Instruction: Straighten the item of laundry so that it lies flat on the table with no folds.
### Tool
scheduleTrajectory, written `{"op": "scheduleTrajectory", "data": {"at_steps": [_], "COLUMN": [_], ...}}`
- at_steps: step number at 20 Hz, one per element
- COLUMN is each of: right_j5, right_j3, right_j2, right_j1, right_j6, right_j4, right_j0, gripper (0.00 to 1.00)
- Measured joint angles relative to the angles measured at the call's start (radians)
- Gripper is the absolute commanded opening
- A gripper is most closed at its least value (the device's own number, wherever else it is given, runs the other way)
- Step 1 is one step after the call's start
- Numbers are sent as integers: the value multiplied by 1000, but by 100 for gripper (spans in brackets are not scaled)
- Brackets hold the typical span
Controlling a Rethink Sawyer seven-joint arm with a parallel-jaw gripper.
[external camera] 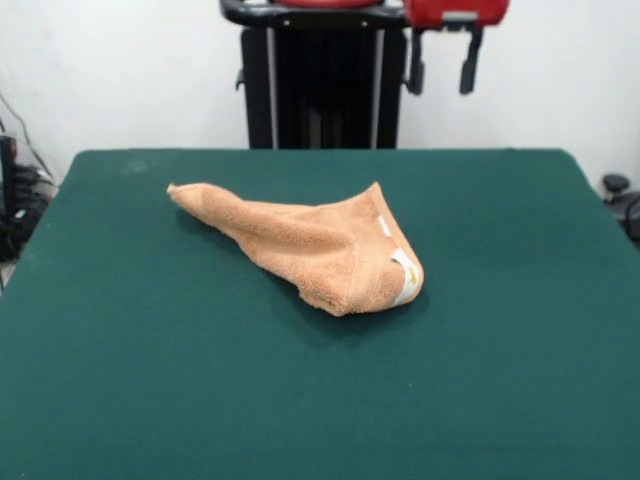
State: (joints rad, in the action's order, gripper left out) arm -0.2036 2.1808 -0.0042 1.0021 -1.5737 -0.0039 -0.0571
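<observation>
Dark green table (150, 400), crumpled orange-tan towel (310, 245) at centre, pincer (442, 68) raised behind far edge, 2 fingers spread, empty.

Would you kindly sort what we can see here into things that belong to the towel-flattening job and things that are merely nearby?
Belongs to the job:
towel, bunched and folded
green table
gripper, open, raised behind the table

Just nearby:
black pedestal
cables and dark gear at the left edge
dark object at the right edge

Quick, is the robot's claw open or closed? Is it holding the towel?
Gripper: open, holding nothing, up high behind the table. The towel lies crumpled, untouched.
</observation>
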Motion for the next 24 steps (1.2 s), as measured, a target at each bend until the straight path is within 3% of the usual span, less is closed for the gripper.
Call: {"op": "scheduleTrajectory", "data": {"at_steps": [14, 24], "right_j5": [204, 280], "right_j3": [34, 106], "right_j2": [1, 1], "right_j1": [-193, -251], "right_j6": [0, 0], "right_j4": [-2, -43], "right_j0": [-9, -61], "gripper": [100, 100]}}
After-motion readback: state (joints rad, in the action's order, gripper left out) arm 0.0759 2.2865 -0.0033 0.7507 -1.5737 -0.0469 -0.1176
